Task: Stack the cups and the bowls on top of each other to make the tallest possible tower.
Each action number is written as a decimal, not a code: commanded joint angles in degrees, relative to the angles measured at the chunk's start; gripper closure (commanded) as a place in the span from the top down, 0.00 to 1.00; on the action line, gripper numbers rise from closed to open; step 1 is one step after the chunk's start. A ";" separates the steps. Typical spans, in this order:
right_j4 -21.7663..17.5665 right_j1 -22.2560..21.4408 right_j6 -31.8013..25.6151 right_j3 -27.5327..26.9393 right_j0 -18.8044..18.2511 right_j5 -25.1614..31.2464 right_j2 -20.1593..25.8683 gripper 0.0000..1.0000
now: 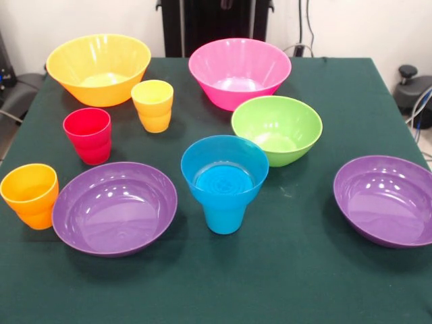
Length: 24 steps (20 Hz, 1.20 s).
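A small blue bowl (206,177) sits upright on a blue cup (224,217) at the table's middle front: a tower of two. The lime green bowl (287,156) stands just behind and to the right of it, on the table. The red cup (88,137) and the yellow cup (152,106) stand at the left, the orange cup (29,196) at the front left edge. The orange-yellow bowl (94,91) and the pink bowl (233,94) are at the back. Two purple bowls stand at the front left (101,243) and the right (368,226). No gripper shows.
The dark green table (270,283) carries everything. The robot's black pedestal (212,23) stands behind the table's far edge. All bowls and cups stand upright with their mouths up, none touching except the blue pair.
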 commanded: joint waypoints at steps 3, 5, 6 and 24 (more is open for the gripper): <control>-7.56 3.36 -10.05 7.28 -2.85 -11.23 8.14 1.00; -8.38 4.22 -9.25 7.26 -3.35 -12.41 8.64 1.00; -8.72 4.53 -9.03 7.28 -3.65 -12.85 8.90 1.00; -14.73 10.97 -5.03 7.47 -6.93 -23.00 10.90 1.00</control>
